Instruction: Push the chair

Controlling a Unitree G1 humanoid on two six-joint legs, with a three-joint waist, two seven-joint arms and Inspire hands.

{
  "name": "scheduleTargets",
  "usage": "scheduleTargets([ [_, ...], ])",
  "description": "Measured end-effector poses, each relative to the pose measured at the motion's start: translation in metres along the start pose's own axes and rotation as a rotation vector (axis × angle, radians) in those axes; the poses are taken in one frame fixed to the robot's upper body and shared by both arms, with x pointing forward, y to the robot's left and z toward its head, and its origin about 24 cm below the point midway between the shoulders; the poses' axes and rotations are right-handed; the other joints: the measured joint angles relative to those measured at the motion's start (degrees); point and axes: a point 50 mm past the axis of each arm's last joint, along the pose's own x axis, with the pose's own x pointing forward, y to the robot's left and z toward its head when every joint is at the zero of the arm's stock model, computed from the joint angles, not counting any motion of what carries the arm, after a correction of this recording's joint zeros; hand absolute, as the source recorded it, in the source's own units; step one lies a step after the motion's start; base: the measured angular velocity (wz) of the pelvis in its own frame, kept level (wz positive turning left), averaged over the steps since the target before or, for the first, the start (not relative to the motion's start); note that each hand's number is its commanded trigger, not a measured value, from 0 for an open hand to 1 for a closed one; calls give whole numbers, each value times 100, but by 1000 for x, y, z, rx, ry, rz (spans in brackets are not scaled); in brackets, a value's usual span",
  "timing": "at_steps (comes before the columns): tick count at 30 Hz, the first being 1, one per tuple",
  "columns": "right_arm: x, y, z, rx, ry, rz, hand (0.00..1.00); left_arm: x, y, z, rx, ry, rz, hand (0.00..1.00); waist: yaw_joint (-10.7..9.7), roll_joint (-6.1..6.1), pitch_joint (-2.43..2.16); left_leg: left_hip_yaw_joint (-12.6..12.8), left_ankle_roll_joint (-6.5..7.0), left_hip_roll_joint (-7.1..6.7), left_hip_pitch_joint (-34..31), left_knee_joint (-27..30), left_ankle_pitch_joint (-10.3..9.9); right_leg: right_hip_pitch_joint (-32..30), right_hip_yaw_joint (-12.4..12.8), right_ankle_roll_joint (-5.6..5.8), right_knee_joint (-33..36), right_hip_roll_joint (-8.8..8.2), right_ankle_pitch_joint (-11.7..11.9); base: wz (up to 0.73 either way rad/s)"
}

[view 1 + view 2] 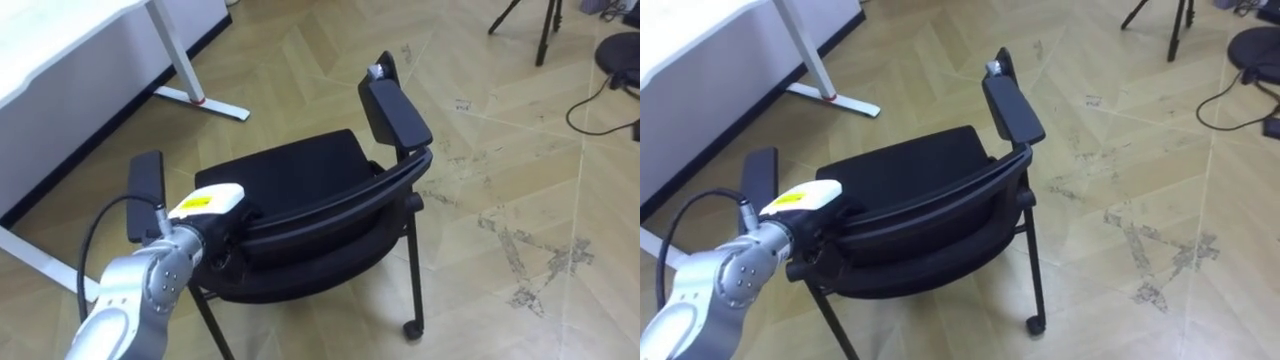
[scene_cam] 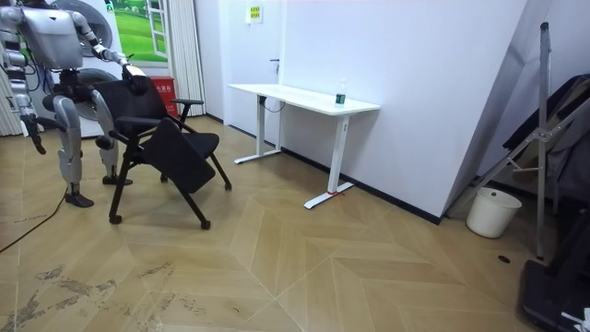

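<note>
One-handed, set the left hand point(image 1: 205, 203) high on the backrest point(image 1: 330, 205) of the chair point(image 1: 290, 175), near the desk point(image 1: 60, 40), well placed for leverage in rolling it; could not tell clasp from flat press

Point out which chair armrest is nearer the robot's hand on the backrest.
The left armrest, on the side of the white desk: the left hand is on the backrest just beside it. The right armrest lies at the backrest's far end.
</note>
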Motion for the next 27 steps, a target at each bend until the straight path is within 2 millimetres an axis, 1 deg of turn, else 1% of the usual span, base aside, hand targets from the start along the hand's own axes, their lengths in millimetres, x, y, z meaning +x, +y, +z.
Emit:
scheduleTargets([
  [1,0,-1,2,20,-8,-5,0,-1,-2,-1,0,0,6,100,-3,3,-23,0,0,0,-3,0,0,-4,1,0,0,0,0,0],
  [2,0,-1,4,30,-20,-6,0,-1,-3,-1,1,-2,13,100,-1,5,-35,1,0,0,-2,0,0,-3,2,-1,0,0,1,0],
  [4,0,-1,9,48,-42,-9,0,-1,-3,-1,0,-4,28,100,-14,1,-35,1,0,0,-3,0,0,3,-3,-2,6,0,1,2],
  [7,-1,-1,22,66,-96,-28,0,-1,-2,-1,4,-8,38,100,-16,-25,-34,-1,0,0,-12,-1,0,4,-15,-2,42,0,1,2],
  [9,-2,-2,30,29,-132,-44,0,-1,-3,-1,7,-9,41,100,-5,-59,-38,-3,0,0,-9,1,0,-7,-16,-1,73,-2,0,0],
  [11,-5,-2,49,-69,-209,-56,0,-2,0,-3,8,-8,49,100,11,-95,-42,1,0,0,-37,6,0,-64,12,0,87,-2,-1,-6],
  [12,-6,-1,56,-96,-236,-55,0,-2,0,-3,10,-7,51,100,-2,-112,-37,1,1,0,-44,6,1,-73,11,1,86,-3,-1,-4],
  [14,-15,1,87,-230,-363,-75,0,-4,3,-6,18,-2,61,100,10,-203,-9,58,2,6,-37,9,1,-97,42,5,102,-8,-8,-6],
  [15,-18,2,96,-263,-403,-82,0,-4,3,-6,20,-3,62,100,12,-221,-12,90,2,9,-37,11,1,-100,54,5,102,-8,-8,-8],
  [17,-32,6,127,-384,-545,-114,0,-4,4,-7,37,-8,62,100,31,-316,-58,106,2,10,-21,19,1,-96,72,2,109,-8,-5,-5],
  [18,-37,9,134,-408,-586,-121,0,-5,5,-7,45,-10,63,100,88,-318,-64,106,2,13,-19,23,1,-98,78,0,116,-6,-3,-7],
  [20,-59,19,162,-584,-749,-179,0,-5,9,-6,61,-27,76,100,175,-404,-61,148,2,24,-52,67,1,-164,109,-4,220,-10,-2,-9],
  [21,-66,22,169,-630,-796,-197,0,-6,9,-5,64,-30,79,100,184,-408,-62,156,2,24,-73,69,1,-185,109,-5,224,-11,-2,-4],
  [23,-95,34,194,-764,-973,-263,0,-7,11,-5,74,-38,86,100,239,-404,-64,173,10,20,-126,70,-3,-283,148,-4,287,-20,-2,-5],
  [24,-102,36,199,-790,-1011,-280,0,-7,12,-4,79,-43,88,100,253,-406,-61,172,10,20,-137,69,-3,-285,147,-4,281,-20,-2,-5],
  [26,-122,48,211,-917,-1126,-335,0,-7,13,-4,91,-54,90,100,306,-421,-55,179,10,26,-137,67,-3,-286,151,-4,284,-14,-2,0],
  [27,-126,52,213,-944,-1153,-345,0,-7,13,-4,93,-57,90,100,313,-419,-54,179,9,26,-136,66,-3,-286,151,-4,282,-14,-2,0],
])
